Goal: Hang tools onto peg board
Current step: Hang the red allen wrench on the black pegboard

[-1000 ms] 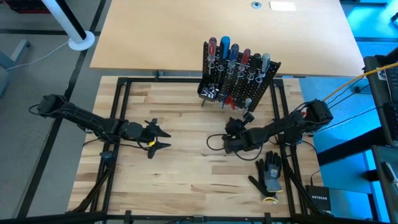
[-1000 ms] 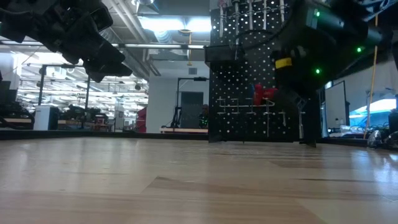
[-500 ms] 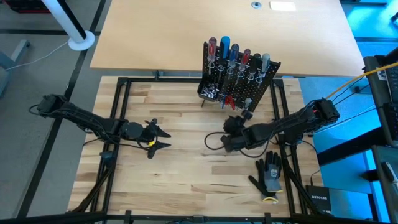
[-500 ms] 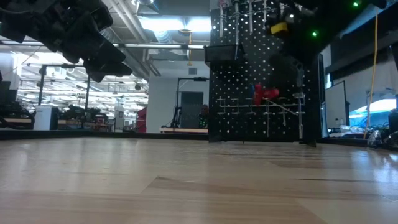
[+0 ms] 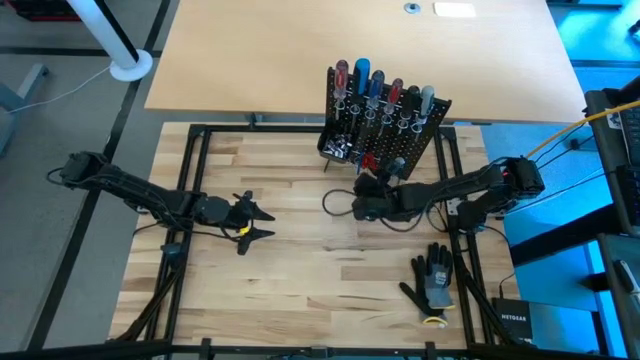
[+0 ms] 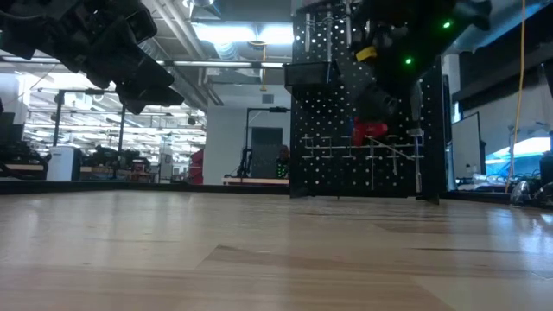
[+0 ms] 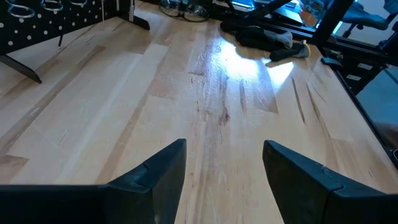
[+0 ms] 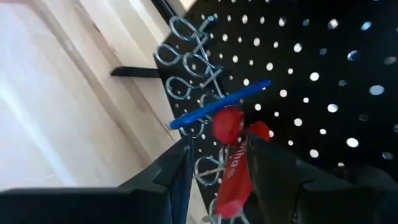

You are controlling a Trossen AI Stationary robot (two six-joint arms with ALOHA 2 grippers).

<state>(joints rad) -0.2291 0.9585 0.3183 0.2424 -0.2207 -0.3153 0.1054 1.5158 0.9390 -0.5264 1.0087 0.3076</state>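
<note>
**Inspection: peg board zone and surrounding worktop**

Found wide bare wood across the middle and front of the worktop (image 5: 300,270), bounded by a black frame along its edges. Noted a black-and-grey glove (image 5: 433,280) lying flat near the front right corner, well apart from everything else.

Observed the peg board (image 5: 385,125) standing tilted at the far edge, right of centre. Counted red, blue and grey-handled tools (image 5: 378,88) seated in its upper ring holders. Saw small silver bits (image 5: 338,150) heaped in the bottom tray at the board's left end. Noted a red-handled tool (image 8: 234,167) and a slim blue one (image 8: 221,104) lodged in the lower wire rings.

Located the right gripper (image 5: 358,207) just in front of the board's foot, fingers (image 8: 165,174) spread and holding nothing. Located the left gripper (image 5: 265,222) waiting above open wood at left of centre, fingers (image 7: 158,174) spread wide, empty.
</note>
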